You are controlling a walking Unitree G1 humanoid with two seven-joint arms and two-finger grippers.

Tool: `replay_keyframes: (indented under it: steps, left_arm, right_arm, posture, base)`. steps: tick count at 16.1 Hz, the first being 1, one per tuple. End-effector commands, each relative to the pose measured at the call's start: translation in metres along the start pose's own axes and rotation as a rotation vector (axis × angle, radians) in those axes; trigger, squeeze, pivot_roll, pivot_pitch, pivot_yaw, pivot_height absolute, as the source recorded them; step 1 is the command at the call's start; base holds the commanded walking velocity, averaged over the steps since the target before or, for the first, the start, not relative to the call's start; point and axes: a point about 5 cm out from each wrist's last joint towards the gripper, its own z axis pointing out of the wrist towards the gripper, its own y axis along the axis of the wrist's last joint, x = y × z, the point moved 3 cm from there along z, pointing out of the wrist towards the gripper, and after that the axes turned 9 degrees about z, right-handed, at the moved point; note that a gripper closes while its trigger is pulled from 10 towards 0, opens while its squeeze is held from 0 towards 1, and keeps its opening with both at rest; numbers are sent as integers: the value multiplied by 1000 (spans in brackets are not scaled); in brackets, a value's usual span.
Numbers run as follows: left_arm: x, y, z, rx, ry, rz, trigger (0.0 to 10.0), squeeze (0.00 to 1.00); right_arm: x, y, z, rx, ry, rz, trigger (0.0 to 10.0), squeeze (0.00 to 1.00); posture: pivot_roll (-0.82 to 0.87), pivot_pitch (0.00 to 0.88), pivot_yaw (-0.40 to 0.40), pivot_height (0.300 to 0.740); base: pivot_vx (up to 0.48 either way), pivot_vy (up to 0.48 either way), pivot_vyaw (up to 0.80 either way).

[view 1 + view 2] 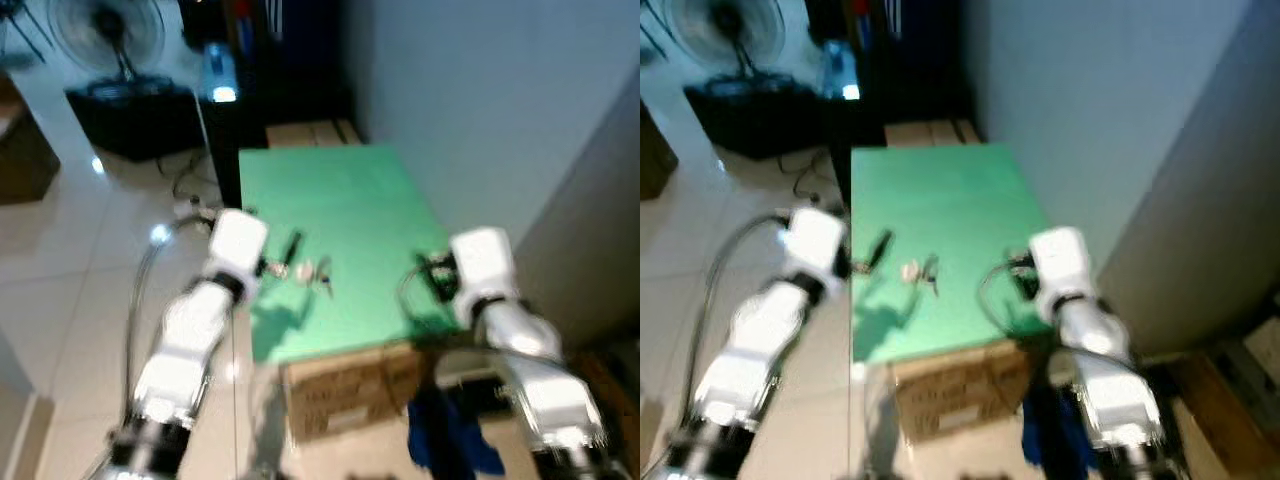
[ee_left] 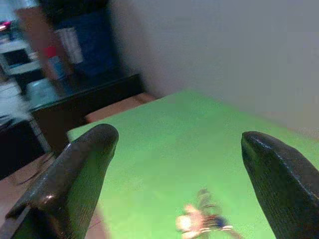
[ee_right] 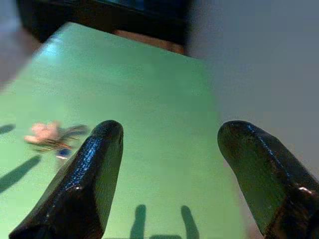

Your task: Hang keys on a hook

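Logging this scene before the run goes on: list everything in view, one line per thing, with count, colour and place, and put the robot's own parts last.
keys: one bunch, pale with dark bits, lying on the green surface nearer the left gripper.
green surface: one, green, a tabletop beside the pale wall.
cardboard box: one, brown, under the surface's near edge.
blue cloth: one, dark blue, on the floor by the box.
fan: one, dark, on a black box far left.
left gripper: one, black fingers, open, over the surface's left edge.
right gripper: one, black fingers, open, over the surface's right side.
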Motion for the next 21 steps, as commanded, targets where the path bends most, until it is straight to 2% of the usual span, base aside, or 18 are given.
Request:
replay_keyframes:
  steps: [1, 3, 13, 21]
  left_arm:
    - [-5, 3, 1, -9, -11, -4, 10000, 0]
    - [-5, 3, 2, -9, -11, -2, 10000, 0]
    - [-7, 4, 3, -14, -32, 2, 10000, 0]
    - [-7, 1, 1, 3, -29, 9, 10000, 0]
  right_arm:
    - [-7, 3, -2, -10, -14, -18, 10000, 0]
    - [-12, 2, -2, -16, -56, 42, 10000, 0]
    - [-13, -3, -4, 8, -64, 20, 10000, 0]
    - [-13, -10, -4, 54, -56, 85, 10000, 0]
  posture:
    - [-89, 0, -4, 718]
    - [-86, 0, -7, 718]
    - [-97, 0, 4, 718]
    - [-92, 0, -5, 718]
  base:
    - [334, 0, 800]
    - [336, 0, 0]
    - [337, 0, 0]
    - [0, 0, 0]
